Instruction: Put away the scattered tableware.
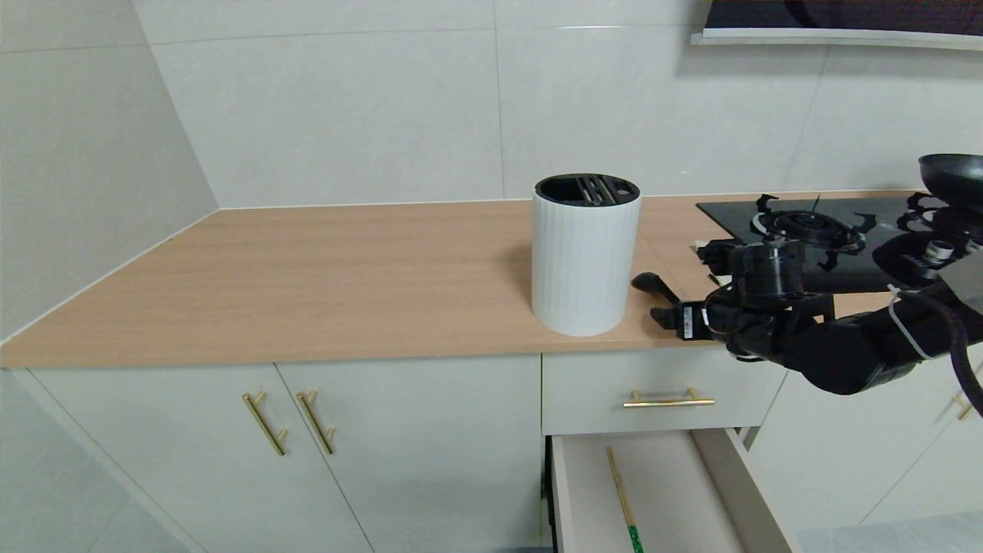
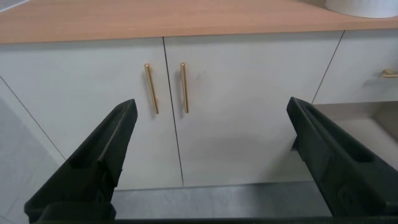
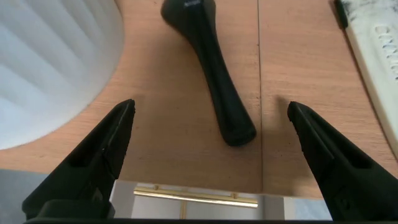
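Chopsticks (image 1: 621, 495) in open drawer (image 1: 680, 476), holder (image 1: 586, 265) on counter (image 1: 307, 276)

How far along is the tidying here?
Done: chopsticks lie in the open drawer. In hand: nothing; the open right gripper sits over the black utensil on the counter. Left: that utensil, and perhaps the white item beside it.

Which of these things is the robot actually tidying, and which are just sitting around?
Likely part of the job: black utensil, white holder, open drawer, chopsticks.
Just there: stove, pan, cupboard doors.
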Motion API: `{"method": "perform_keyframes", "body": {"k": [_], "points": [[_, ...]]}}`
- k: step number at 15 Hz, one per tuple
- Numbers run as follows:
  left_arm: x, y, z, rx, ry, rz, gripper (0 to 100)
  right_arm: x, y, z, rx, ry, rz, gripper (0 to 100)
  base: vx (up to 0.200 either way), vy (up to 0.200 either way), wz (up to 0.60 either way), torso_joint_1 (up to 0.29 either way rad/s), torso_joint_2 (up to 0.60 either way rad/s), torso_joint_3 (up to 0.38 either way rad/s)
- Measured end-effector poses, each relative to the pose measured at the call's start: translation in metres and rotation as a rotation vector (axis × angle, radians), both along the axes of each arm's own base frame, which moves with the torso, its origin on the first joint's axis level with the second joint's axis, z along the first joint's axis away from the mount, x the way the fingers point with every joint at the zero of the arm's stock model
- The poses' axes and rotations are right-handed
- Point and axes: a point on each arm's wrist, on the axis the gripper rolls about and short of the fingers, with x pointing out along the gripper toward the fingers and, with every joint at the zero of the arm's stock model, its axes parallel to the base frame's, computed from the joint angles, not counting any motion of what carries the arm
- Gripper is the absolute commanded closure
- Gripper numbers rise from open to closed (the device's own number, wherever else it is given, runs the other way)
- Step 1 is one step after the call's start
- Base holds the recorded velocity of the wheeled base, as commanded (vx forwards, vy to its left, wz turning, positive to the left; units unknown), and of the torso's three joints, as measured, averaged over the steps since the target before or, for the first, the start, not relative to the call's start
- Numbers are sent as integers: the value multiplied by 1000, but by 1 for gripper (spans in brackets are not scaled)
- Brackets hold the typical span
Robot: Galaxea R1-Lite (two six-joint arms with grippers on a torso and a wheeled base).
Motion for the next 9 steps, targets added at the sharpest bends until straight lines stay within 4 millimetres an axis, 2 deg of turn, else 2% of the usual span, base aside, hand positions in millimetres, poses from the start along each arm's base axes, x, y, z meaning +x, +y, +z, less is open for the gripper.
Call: {"method": "perform_keyframes", "body": {"k": [9], "points": [[0,0,0,0,0,0,0,15,0,-8,-19,-8,-53,0,0,0,0,0,0,0]]}}
